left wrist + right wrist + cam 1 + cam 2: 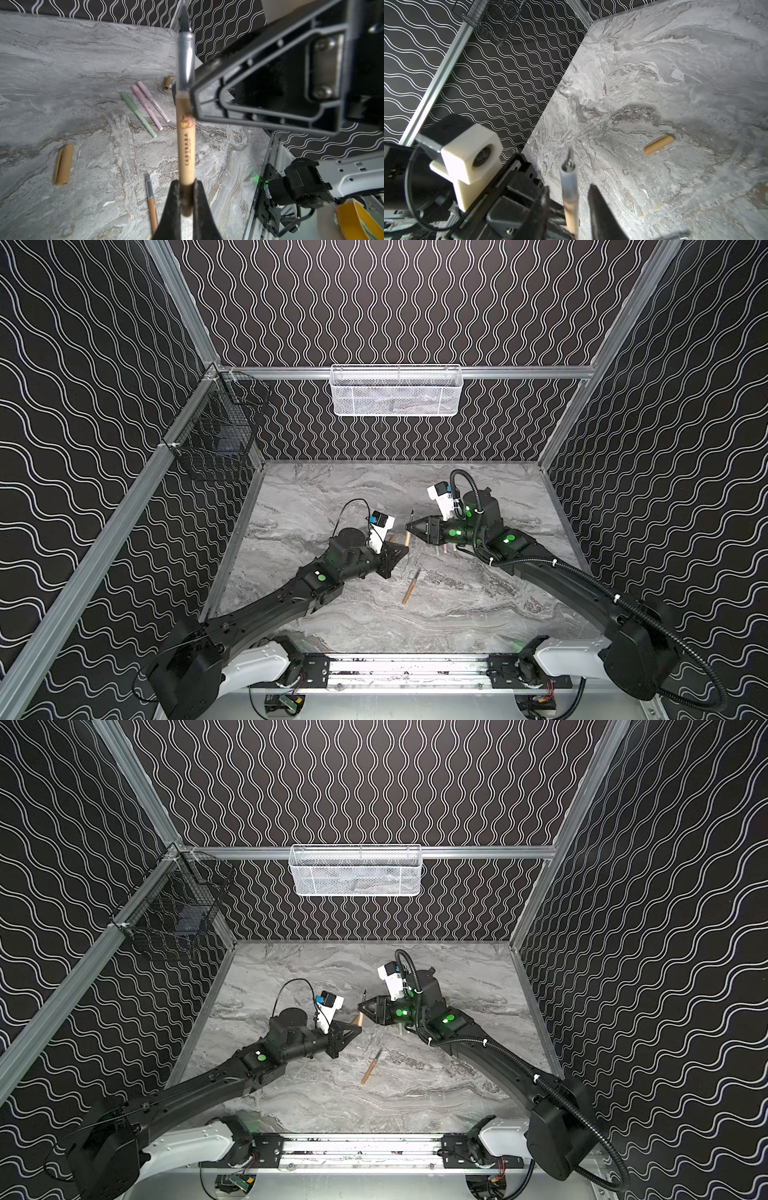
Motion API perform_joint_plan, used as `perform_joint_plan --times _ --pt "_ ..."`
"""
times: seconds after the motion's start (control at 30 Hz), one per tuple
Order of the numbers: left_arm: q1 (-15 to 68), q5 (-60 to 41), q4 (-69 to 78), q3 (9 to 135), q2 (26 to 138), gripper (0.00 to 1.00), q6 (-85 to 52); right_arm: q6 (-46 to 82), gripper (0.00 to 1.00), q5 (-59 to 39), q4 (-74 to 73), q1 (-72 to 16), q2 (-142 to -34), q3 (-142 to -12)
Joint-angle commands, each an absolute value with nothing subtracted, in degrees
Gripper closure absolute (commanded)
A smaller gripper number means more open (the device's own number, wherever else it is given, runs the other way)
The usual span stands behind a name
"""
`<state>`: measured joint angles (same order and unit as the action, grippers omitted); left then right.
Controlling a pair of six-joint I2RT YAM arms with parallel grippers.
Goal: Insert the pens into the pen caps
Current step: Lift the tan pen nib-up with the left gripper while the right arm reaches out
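Figure: the held pen [185,149] is showing a tan-orange barrel with darker brown lettering and a small cream animal motif, a translucent grey front section and a dark tip. A second tan pen [411,587] is displaying the same tan barrel and grey front. The green pen [138,114] is wearing pale green throughout, and each pink pen [147,108] [154,101] is wearing pale pink. The tan cap [64,165] and the farther cap [167,82] are showing matte tan-orange. The tabletop [316,489] is carrying grey marbling with white and brownish veins. The walls [395,302] are bearing white wavy lines on black. The mesh basket [395,390] is appearing white and the wire basket [216,427] black. The left arm [291,597] and right arm [552,576] are appearing black with green spots.
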<state>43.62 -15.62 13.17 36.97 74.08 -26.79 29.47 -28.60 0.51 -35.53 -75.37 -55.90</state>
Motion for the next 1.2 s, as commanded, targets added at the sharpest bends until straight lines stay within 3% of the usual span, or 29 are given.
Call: perform_joint_plan --times 0.0,0.23,0.27,0.33,0.37,0.43,0.63,0.97,1.03,1.1,1.17 --pt "43.6 -18.0 15.8 37.1 74.2 1.00 -26.7 30.7 0.78 -28.9 -1.8 -35.7 -76.1 -56.7" --pt "43.6 -19.4 15.7 37.3 73.4 1.00 -25.8 30.5 0.97 -28.7 -1.8 -35.7 -76.3 -56.7" --pt "43.6 -19.9 16.0 37.3 73.5 0.91 -26.0 30.8 0.98 -28.4 -2.1 -35.8 -76.1 -56.6" --pt "43.6 -19.8 16.5 37.1 73.6 0.62 -26.3 31.2 1.00 -28.6 -2.7 -35.8 -75.7 -56.1" --pt "43.6 -19.7 17.0 36.9 73.7 0.53 -26.7 31.4 1.00 -28.8 -3.0 -35.8 -75.5 -55.8" --pt "43.6 -19.0 17.1 36.7 74.0 0.51 -26.8 31.5 1.00 -28.9 -3.1 -35.9 -75.3 -55.6" --pt "43.6 -19.4 17.9 36.9 75.1 0.62 -27.1 31.8 1.00 -30.2 -3.8 -36.2 -75.1 -55.1" --pt "43.6 -17.9 17.6 37.1 74.8 1.00 -27.6 31.0 1.00 -31.4 -2.8 -37.3 -76.0 -56.0" --pt "43.6 -16.9 17.2 36.9 74.3 1.00 -27.9 30.8 0.93 -31.6 -2.6 -37.4 -75.9 -56.3" --pt "43.6 -14.8 15.9 37.0 73.7 1.00 -28.7 30.8 0.77 -31.3 -2.3 -37.4 -75.5 -56.7" --pt "43.6 -11.6 14.5 36.4 72.3 1.00 -29.4 30.7 0.72 -30.9 -1.7 -37.4 -74.6 -56.8"
